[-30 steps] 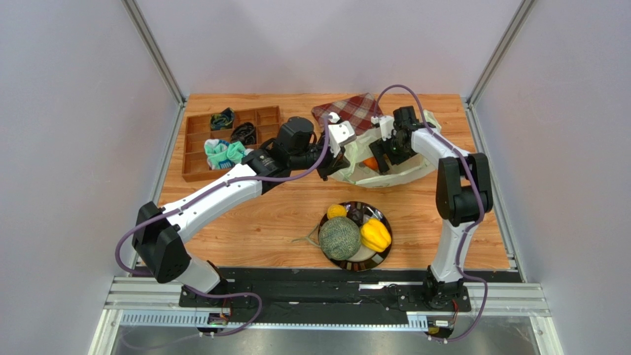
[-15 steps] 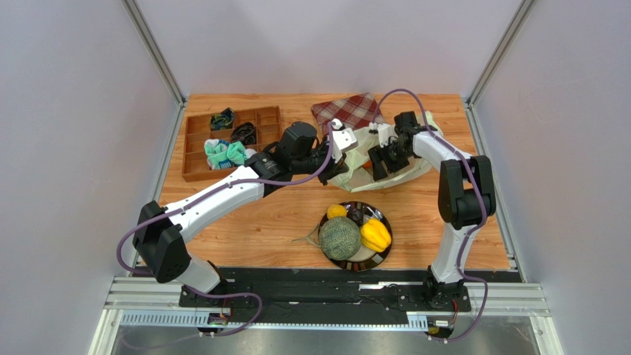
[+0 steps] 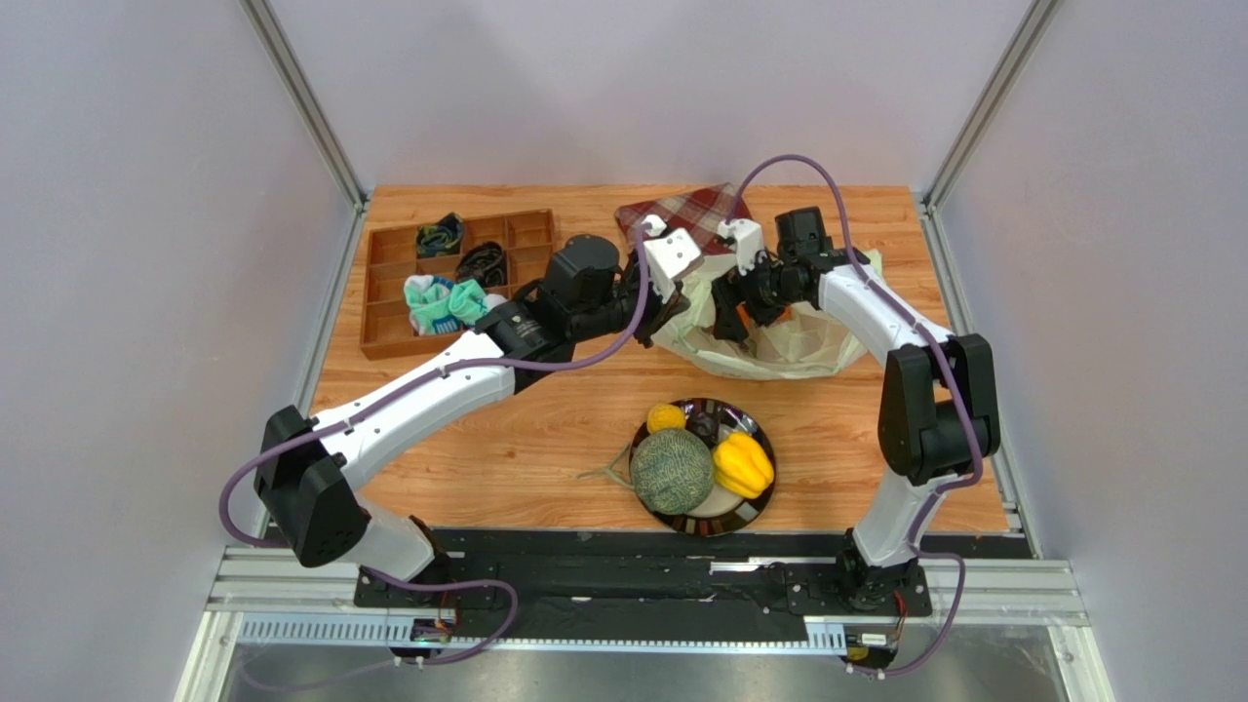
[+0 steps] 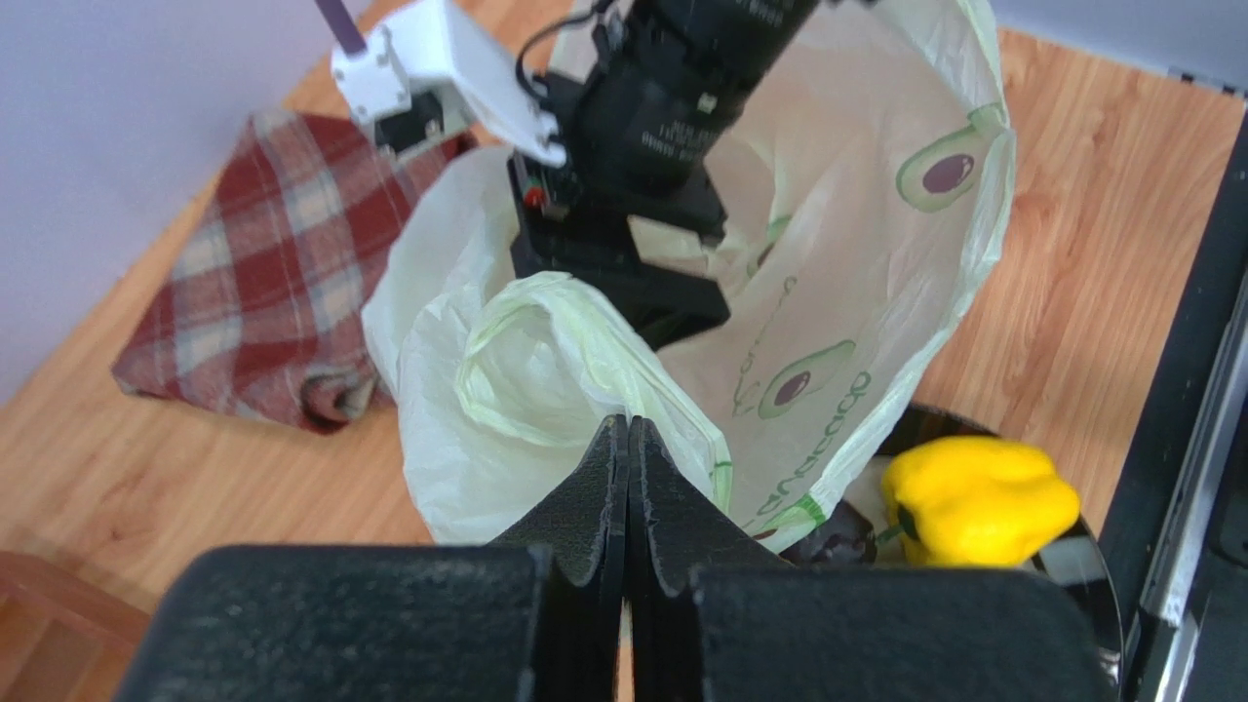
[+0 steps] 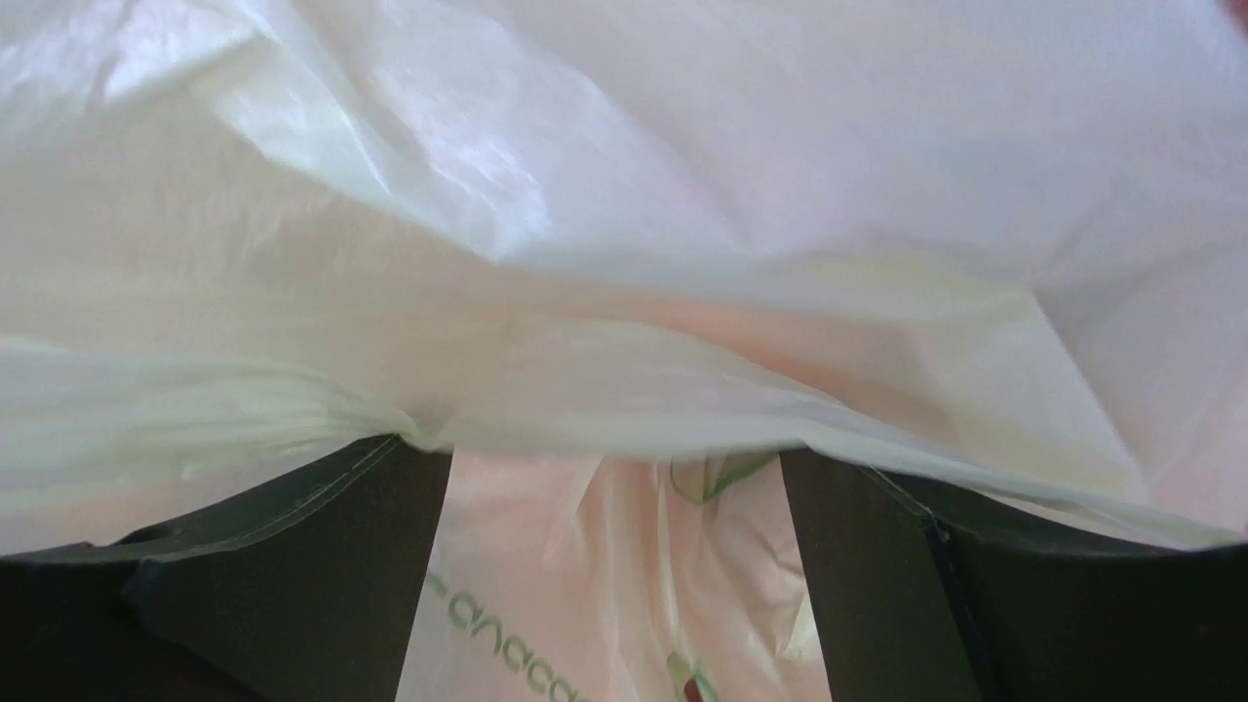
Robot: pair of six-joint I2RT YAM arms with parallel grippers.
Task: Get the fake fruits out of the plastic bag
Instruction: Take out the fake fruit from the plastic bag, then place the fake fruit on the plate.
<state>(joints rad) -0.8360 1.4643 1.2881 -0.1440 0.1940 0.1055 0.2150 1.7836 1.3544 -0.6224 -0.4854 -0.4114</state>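
Note:
The plastic bag [image 3: 803, 345] lies at the back right, and its mouth is held up. My left gripper [image 3: 677, 304] is shut on the bag's rim, with the jaws pressed together on the film in the left wrist view [image 4: 627, 427]. My right gripper [image 3: 728, 313] reaches into the bag's mouth. It is open in the right wrist view [image 5: 615, 585], with plastic film draped over both fingers [image 5: 293, 585]. The netted melon [image 3: 673, 471], the yellow pepper-like piece [image 3: 743, 465] and the small citrus [image 3: 665, 419] sit on the dark plate [image 3: 711, 521]. The mango is hidden, and the orange shows in part.
A red plaid cloth [image 3: 700, 214] lies behind the bag. A wooden compartment tray [image 3: 384, 293] with small items stands at the back left. The left arm's forearm crosses the table's middle. The plate stands just in front of the bag.
The left gripper has pulled the bag's rim up and back. The right gripper has moved left and up. The orange seen in the bag earlier still shows in part.

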